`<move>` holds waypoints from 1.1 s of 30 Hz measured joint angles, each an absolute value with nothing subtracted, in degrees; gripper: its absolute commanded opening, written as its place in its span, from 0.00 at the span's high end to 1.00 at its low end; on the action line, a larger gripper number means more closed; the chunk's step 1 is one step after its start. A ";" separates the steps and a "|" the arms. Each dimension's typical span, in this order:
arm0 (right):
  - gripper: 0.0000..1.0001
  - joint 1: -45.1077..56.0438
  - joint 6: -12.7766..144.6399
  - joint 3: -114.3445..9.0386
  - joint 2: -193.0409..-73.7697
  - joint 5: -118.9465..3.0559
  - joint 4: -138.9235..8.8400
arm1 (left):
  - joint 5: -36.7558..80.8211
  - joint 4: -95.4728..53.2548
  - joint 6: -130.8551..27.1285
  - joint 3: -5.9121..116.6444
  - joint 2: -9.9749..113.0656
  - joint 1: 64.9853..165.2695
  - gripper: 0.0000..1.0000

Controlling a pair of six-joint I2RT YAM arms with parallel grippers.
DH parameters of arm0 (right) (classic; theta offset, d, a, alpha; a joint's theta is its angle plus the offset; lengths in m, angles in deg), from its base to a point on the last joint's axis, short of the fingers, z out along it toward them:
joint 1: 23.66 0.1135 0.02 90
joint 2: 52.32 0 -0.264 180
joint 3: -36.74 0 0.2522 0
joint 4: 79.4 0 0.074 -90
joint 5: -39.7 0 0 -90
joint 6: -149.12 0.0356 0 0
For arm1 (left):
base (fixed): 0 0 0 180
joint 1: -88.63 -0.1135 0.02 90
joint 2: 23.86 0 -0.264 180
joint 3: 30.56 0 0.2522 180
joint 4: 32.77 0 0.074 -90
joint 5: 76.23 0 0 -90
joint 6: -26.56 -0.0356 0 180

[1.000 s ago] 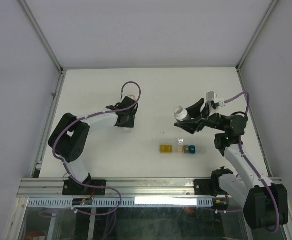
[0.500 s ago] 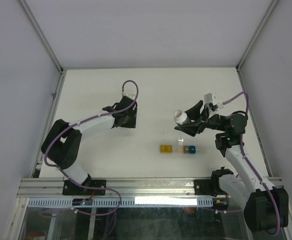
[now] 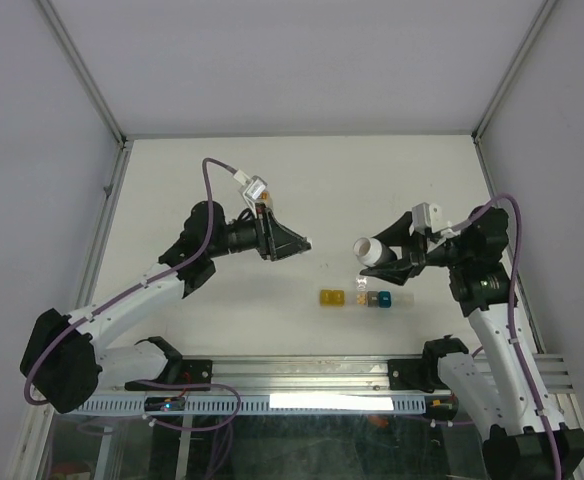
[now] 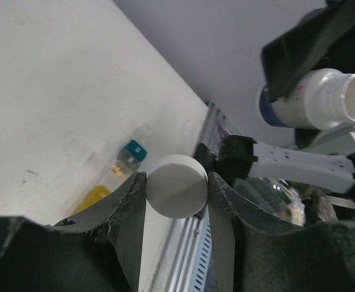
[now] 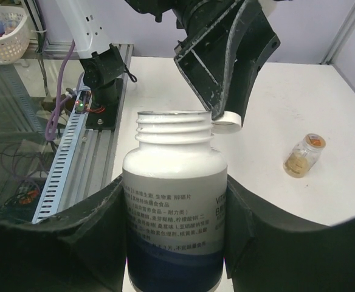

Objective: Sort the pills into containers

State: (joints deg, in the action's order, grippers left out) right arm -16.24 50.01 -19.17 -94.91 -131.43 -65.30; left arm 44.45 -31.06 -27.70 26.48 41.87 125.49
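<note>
entry: pill sort, stage late by my reading.

- left tool (image 4: 177, 198): yours, clamped on the white cap (image 4: 176, 182), one pad on each side of its rim. it is held in the air over the table (image 3: 222, 180).
- right tool (image 5: 174, 231): clamped round the white bottle (image 5: 174, 182). the mouth is open and the bottle is tilted, mouth toward the left tool, raised just behind the containers.
- containers (image 3: 356, 298): one short strip on the table, near the front edge, nearer the right arm. left to right from above: yellow box (image 3: 330, 298), clear box (image 3: 357, 297), teal box (image 3: 382, 298). neither tool touches them. lids open or closed: cannot tell.
- pills: none seen loose on the table. what is in the boxes is too small to tell, and the inside of the bottle is hidden.
- amber bottle (image 5: 303, 155): upright on the table, apart, untouched.

done: the cap is off the bottle.
left: you have the cap to put back on the bottle. i judge the sorting is behind.
</note>
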 measured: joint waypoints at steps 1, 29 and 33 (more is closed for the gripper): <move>1.00 -16.48 48.66 -19.17 -94.54 -131.73 -63.07 | 46.37 -34.10 -26.12 25.57 42.20 125.84 0.71; 1.00 -9.53 25.73 -23.08 -99.33 -120.91 -33.17 | 48.53 -57.42 -18.06 26.86 50.40 134.47 0.71; 1.00 -8.30 25.56 -23.10 -99.87 -119.82 -32.93 | 46.79 -56.74 -18.65 28.19 51.34 136.00 0.71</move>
